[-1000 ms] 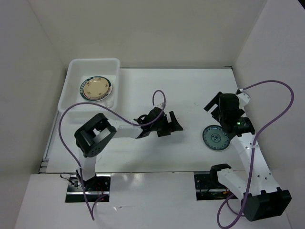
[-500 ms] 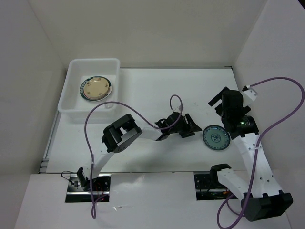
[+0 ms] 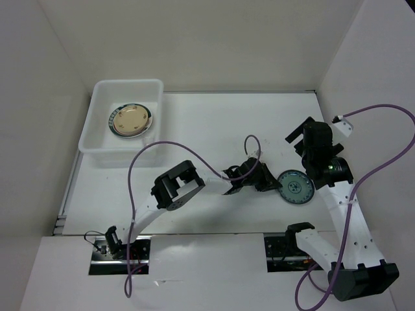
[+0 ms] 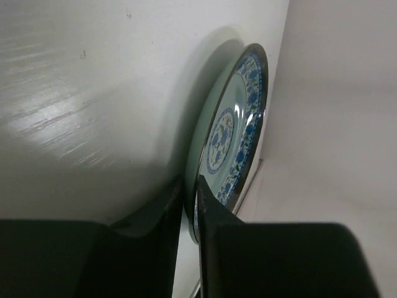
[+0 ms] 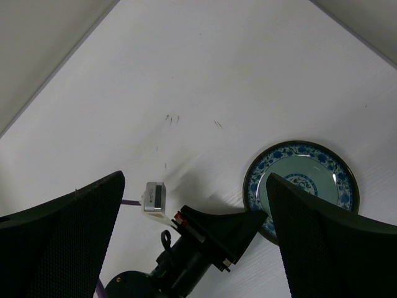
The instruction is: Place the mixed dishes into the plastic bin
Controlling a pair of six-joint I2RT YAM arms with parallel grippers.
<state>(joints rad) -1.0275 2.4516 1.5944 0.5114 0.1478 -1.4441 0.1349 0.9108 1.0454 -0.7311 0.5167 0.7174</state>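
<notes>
the teal plate [image 3: 296, 188] lies flat on the tabletop near the right edge, closer to the near edge than to the far edge. its left rim sits right in the left gripper [image 4: 190, 205]. in the left wrist view one finger [image 4: 167, 214] lies low against the table under the rim and the other finger [image 4: 211, 214] rests on the plate's upper face. the jaws stand almost together with only the rim between them, so they read as pinched onto the plate.

the right gripper [image 5: 193, 180] hangs above the table just to the far side of the plate, apart from it. its two fingers are spread wide with nothing between them. its wrist camera looks down on the plate and on the left gripper's tip at the plate's edge.

the plastic bin [image 3: 97, 133] sits in the far left corner of the tabletop, well apart from both grippers. inside it a cream plate [image 3: 131, 118] lies on top of a dark-rimmed plate [image 3: 148, 124], whose edge peeks out to the right.

counts: one teal plate on the table, one bin, and two plates visible in the bin. whether more lie under them cannot be told.
</notes>
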